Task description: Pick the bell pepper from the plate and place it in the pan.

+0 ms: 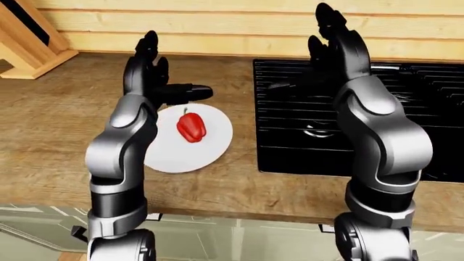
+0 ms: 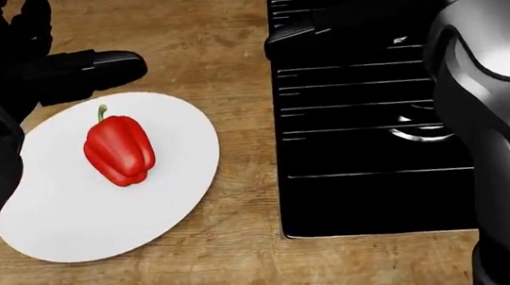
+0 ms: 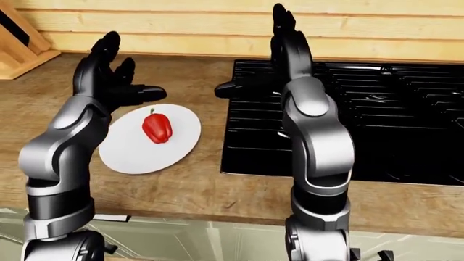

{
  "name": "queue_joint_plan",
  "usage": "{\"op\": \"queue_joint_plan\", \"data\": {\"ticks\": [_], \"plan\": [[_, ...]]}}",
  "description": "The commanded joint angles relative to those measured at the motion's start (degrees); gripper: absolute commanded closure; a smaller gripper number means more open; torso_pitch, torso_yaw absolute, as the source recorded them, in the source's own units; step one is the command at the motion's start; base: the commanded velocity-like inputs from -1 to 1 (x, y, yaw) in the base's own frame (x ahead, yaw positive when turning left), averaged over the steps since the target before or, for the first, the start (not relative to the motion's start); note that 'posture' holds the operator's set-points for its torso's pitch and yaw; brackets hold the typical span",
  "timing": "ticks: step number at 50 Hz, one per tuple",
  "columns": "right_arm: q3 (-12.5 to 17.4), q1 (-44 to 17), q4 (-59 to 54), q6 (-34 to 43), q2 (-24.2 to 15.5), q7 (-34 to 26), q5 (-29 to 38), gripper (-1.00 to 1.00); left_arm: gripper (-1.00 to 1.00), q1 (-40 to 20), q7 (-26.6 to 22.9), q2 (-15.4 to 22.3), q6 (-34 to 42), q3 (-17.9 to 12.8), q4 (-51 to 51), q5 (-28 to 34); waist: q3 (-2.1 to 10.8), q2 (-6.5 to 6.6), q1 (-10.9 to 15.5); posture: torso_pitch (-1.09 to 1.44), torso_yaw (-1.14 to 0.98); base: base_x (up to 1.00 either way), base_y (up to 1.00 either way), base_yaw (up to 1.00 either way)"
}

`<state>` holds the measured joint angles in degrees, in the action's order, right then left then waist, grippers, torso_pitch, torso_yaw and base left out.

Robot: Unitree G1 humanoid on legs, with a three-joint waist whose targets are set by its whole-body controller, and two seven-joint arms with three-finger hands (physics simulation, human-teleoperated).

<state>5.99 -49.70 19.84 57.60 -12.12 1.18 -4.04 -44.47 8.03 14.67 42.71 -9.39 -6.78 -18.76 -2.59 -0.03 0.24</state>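
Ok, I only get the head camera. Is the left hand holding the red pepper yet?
Observer: No. In the left-eye view the left hand is open, fingers pointing up, above the plate's top edge. The bell pepper lies on the plate, untouched.
Operator: And the other hand?
Observer: The right hand is open too, upright over the black stove.
Operator: What's further left of the plate?
Observer: A slanted wooden block stands at the top left of the counter in the left-eye view.
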Motion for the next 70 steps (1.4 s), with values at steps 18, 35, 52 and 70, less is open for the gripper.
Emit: {"op": "queue_joint_plan", "data": {"ticks": [18,35,52,70], "plan": [[1.01,-2.21,2.02,-0.95,-1.19,0.42,-0.76,-1.00,-1.00,1.08,-8.44,2.98,8.31,0.54,-10.85,5.12,1.37,0.41,0.13,0.00,0.00,0.00,0.00,0.00],[1.28,-2.64,2.90,0.02,-1.66,0.99,-1.56,-1.00,-1.00,8.12,-20.31,0.82,9.14,2.93,-14.78,18.59,1.56,0.15,0.26,0.00,0.00,0.00,0.00,0.00],[1.68,-2.77,3.21,0.06,-2.20,1.01,-2.08,-1.00,-1.00,6.81,-25.48,0.78,6.46,2.83,-11.08,26.46,1.78,-0.02,0.33,0.00,0.00,0.00,0.00,0.00],[1.68,-2.53,2.92,-0.46,-2.29,1.34,-2.44,-1.00,-0.67,5.81,-28.55,1.04,5.78,2.49,-8.68,29.64,1.84,-0.09,0.37,0.00,0.00,0.00,0.00,0.00]]}}
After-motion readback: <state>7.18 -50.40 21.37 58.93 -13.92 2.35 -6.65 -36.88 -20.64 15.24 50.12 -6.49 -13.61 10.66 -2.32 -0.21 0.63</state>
